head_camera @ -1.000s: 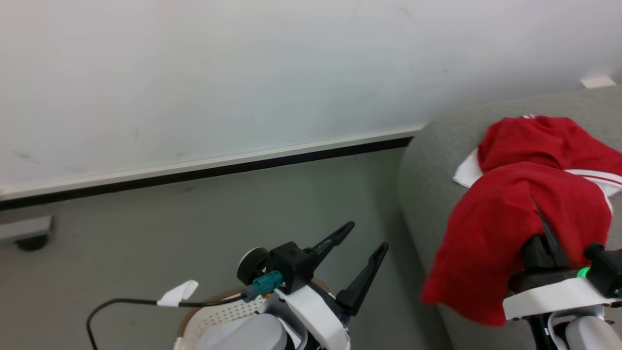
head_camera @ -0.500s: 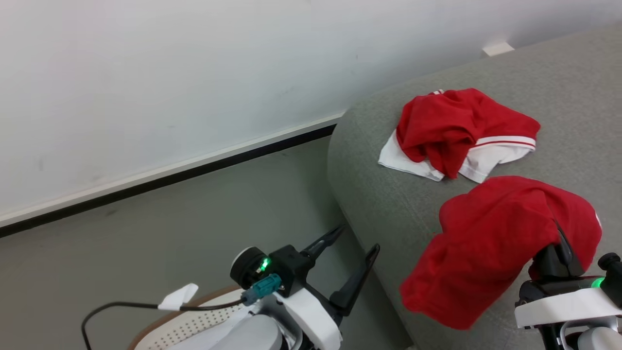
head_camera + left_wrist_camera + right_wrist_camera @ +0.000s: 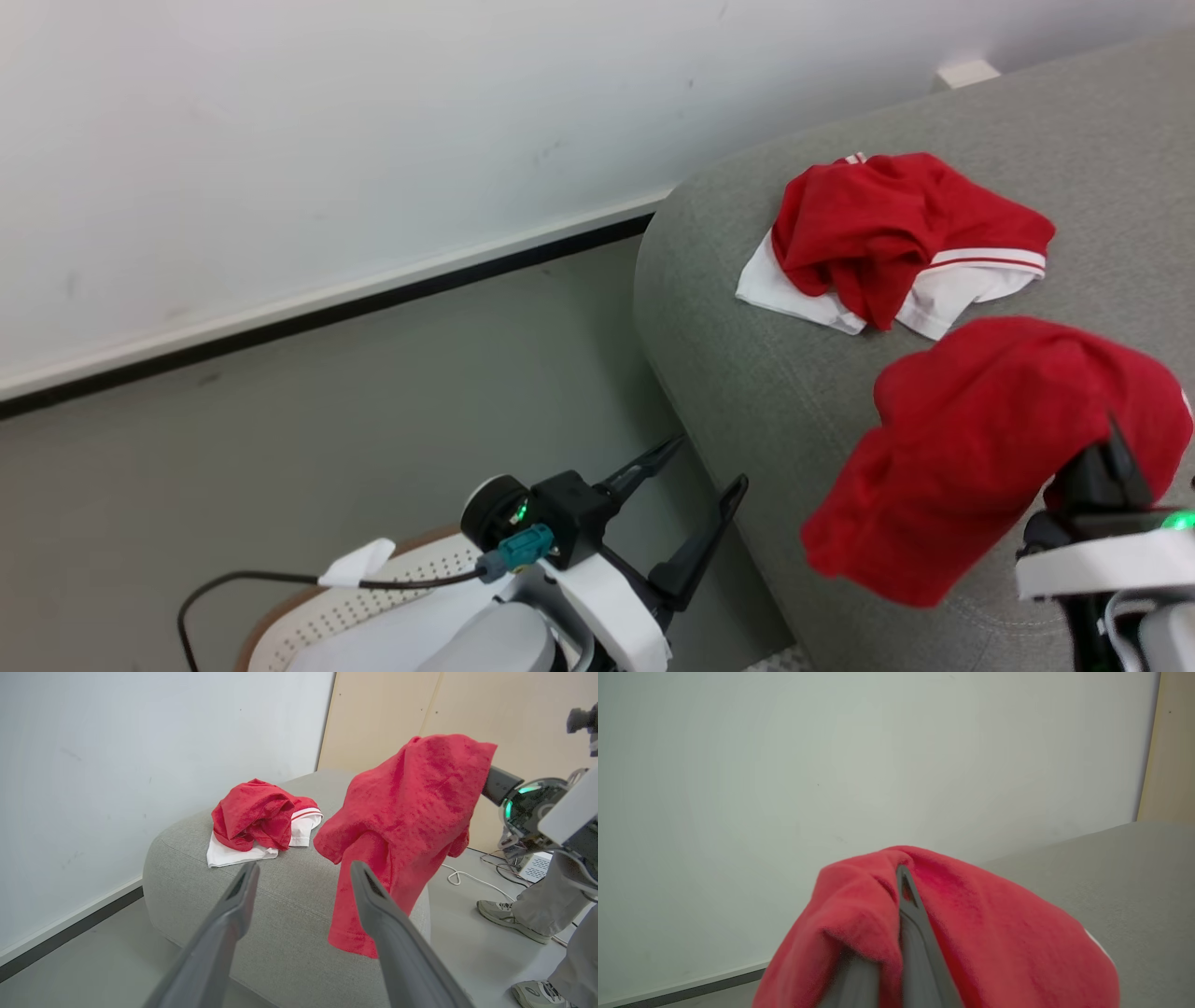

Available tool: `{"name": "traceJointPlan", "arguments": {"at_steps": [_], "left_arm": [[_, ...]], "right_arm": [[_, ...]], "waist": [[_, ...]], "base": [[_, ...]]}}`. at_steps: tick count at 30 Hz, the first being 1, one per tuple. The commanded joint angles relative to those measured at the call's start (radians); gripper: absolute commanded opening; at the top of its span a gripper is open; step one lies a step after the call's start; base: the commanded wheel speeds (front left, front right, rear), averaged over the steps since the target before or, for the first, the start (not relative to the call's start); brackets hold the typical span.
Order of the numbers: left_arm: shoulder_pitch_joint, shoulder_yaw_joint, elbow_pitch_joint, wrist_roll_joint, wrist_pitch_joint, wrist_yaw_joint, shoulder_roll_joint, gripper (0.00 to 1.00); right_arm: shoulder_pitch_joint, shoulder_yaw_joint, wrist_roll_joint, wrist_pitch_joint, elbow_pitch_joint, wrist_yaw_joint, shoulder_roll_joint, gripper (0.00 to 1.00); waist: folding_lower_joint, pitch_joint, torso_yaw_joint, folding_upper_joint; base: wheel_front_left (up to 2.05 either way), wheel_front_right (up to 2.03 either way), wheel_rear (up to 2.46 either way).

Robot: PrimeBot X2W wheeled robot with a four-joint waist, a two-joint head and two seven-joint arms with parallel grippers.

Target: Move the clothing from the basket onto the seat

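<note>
A plain red garment (image 3: 980, 457) of the clothing hangs over the grey seat (image 3: 747, 373), with my right gripper (image 3: 1116, 437) shut on its upper fold. In the right wrist view the closed right gripper (image 3: 903, 879) pokes through the red garment (image 3: 980, 938). A red garment with white panels (image 3: 896, 233) lies crumpled on the seat farther back. My left gripper (image 3: 708, 462) stands open and empty beside the seat's rounded edge, above the cream basket (image 3: 373, 607), whose inside is hidden by my arm. In the left wrist view the left gripper (image 3: 303, 865) points at the seat (image 3: 280, 914) and the hanging garment (image 3: 411, 802).
Grey floor (image 3: 327, 420) runs left of the seat to a white wall with a dark skirting strip (image 3: 327, 322). A black cable with a white tag (image 3: 355, 565) trails from my left wrist. A person's legs and shoes (image 3: 507, 914) stand beyond the seat, near floor cables (image 3: 467, 877).
The head view has swung right, so more of the seat shows. The plain red garment, still in my right gripper, now hangs nearer than the red-white one instead of overlapping it.
</note>
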Motion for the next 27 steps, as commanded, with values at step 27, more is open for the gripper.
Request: {"name": "traceJointPlan", "arguments": {"at_steps": [27], "left_arm": [[-0.164,-0.006,-0.039,0.063,0.030,-0.007,0.080,1.00]], "right_arm": [[-0.573,-0.170,0.208,0.068,0.403,-0.002,-0.429,0.00]], "waist": [[0.0000,0.405,0.209,-0.0001]], "base": [[0.00,0.00,0.00]]}}
